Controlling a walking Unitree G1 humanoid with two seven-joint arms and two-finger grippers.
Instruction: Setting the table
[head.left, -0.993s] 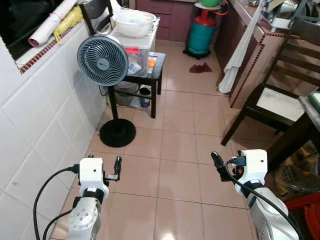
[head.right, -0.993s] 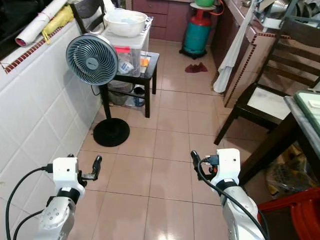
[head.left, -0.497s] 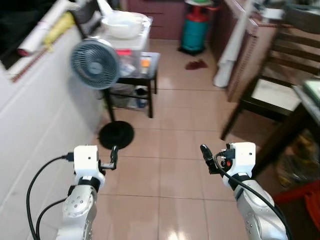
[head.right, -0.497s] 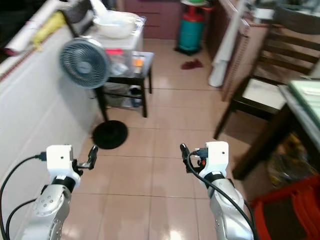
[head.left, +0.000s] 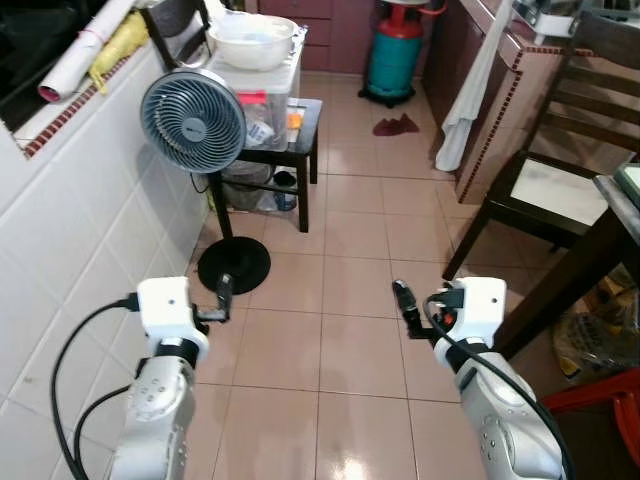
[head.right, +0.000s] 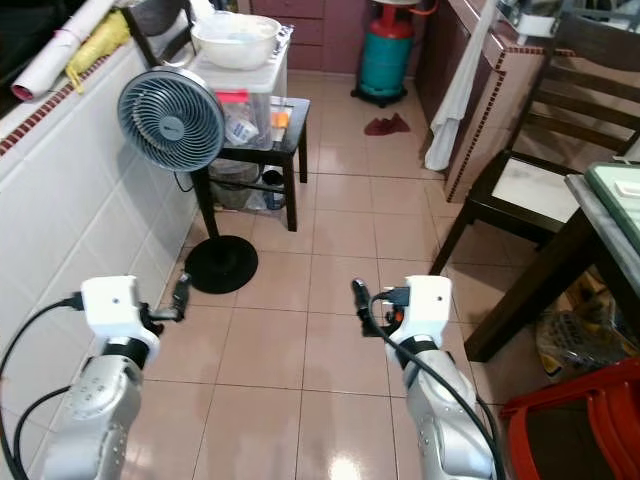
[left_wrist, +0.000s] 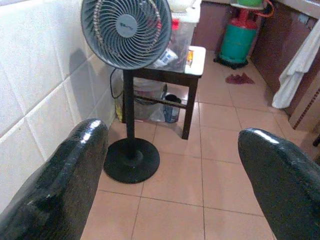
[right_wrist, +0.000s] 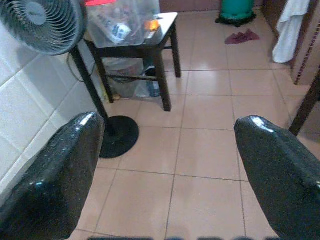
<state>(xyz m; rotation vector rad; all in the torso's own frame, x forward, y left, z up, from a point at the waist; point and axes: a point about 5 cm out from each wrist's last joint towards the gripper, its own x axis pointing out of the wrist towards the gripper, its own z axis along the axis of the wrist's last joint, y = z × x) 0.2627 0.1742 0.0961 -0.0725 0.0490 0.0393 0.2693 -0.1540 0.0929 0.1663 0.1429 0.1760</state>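
Observation:
A dark wooden dining table (head.right: 606, 196) with a pale green top shows at the right edge, a dark wooden chair (head.left: 545, 195) beside it. Both arms are held out low over the tiled floor. My left gripper (head.left: 224, 293) is at the lower left, near the white tiled wall. In the left wrist view its fingers (left_wrist: 60, 190) stand wide apart with nothing between them. My right gripper (head.left: 403, 299) hangs at the lower middle, left of the table leg. It is open too, its fingers (right_wrist: 280, 170) far apart and empty.
A standing fan (head.left: 193, 122) is by the left wall, next to a small black side table (head.left: 305, 125) carrying a plastic box and a white bowl (head.left: 252, 40). A teal gas cylinder (head.left: 393, 55) stands at the back. A red plastic stool (head.right: 580, 420) sits bottom right.
The whole picture has shifted and blurred in between, so the camera moved. Both grippers stay open and empty, sitting slightly higher and closer together in the picture.

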